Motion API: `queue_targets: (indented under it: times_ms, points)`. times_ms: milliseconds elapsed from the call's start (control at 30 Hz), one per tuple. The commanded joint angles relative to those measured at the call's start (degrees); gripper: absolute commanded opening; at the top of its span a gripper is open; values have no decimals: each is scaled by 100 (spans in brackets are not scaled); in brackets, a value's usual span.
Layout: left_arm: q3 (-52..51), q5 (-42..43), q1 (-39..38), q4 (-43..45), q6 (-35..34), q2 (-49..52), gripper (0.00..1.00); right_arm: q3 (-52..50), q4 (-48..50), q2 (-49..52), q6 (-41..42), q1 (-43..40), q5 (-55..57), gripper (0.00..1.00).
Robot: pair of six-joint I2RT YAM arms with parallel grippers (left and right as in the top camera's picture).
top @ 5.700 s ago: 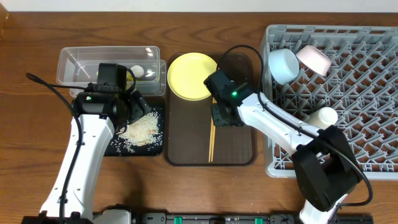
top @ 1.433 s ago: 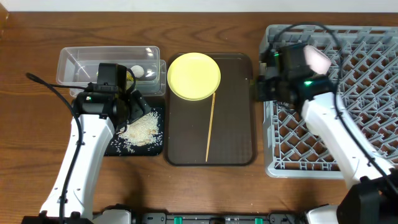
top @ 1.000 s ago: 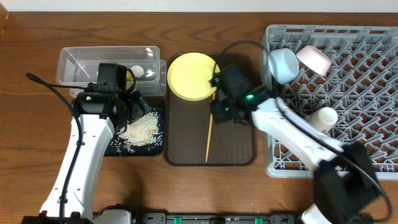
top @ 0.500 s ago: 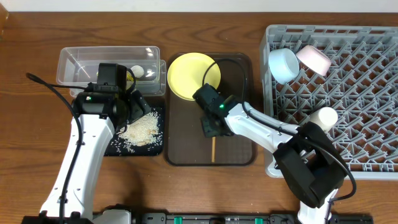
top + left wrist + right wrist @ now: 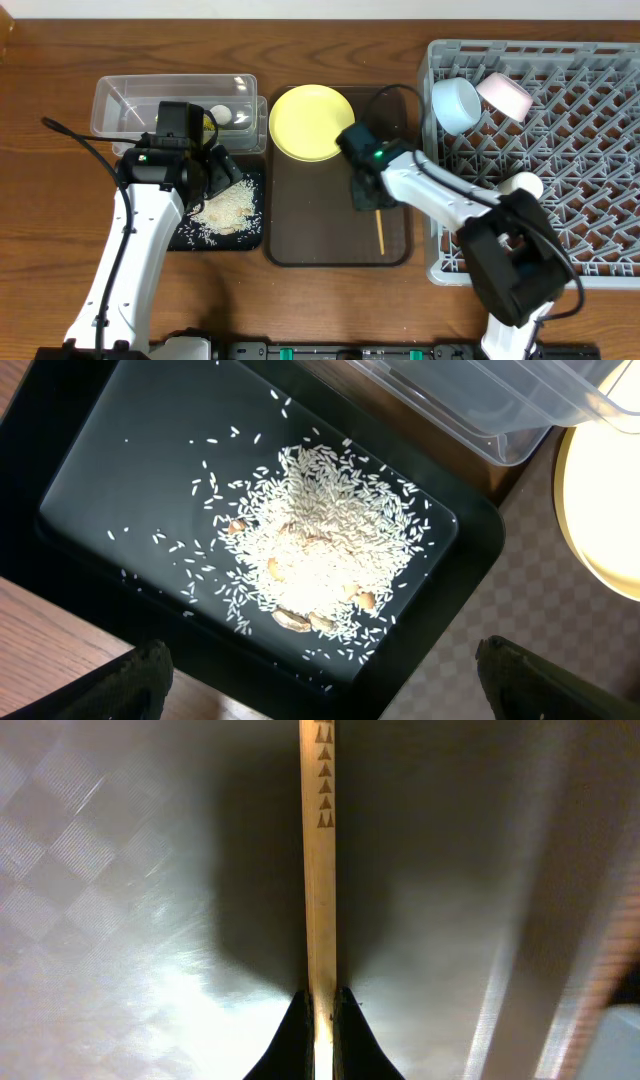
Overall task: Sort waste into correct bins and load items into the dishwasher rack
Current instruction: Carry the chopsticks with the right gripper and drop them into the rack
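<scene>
My right gripper (image 5: 366, 192) is low over the dark brown serving tray (image 5: 300, 245) and is shut on a thin wooden chopstick (image 5: 379, 233). The right wrist view shows the chopstick (image 5: 320, 860) pinched between the fingertips (image 5: 320, 1012). My left gripper (image 5: 335, 678) is open and empty above the black tray (image 5: 190, 238), which holds a pile of white rice (image 5: 320, 550). The yellow plate (image 5: 312, 122) lies at the brown tray's far end. The grey rack (image 5: 560, 230) holds the light blue bowl (image 5: 455, 103), the pink bowl (image 5: 503, 93) and the white cup (image 5: 520, 186). The wrapper is not clearly seen.
The clear tub (image 5: 130, 100) stands behind the black tray, with a white round scrap (image 5: 219, 114) inside it. My left arm covers part of the tub and the black tray. The rack fills the table's right side.
My right gripper has moved to the right over the brown tray, and the chopstick has moved with it to the tray's right half. The left arm has not moved.
</scene>
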Motion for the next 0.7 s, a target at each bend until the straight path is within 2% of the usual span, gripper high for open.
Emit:
queue_targets:
  times_ms: [0, 267, 667]
  points:
    - [46, -90, 28, -15, -26, -33, 99, 13, -2, -837, -380, -251, 37, 1]
    - [46, -92, 28, -15, -26, -33, 99, 13, -181, -2151, -1150, -951, -42, 1]
    - [46, -92, 28, -15, -26, -33, 99, -216, -697, -2280, -1438, -1851, -42, 1]
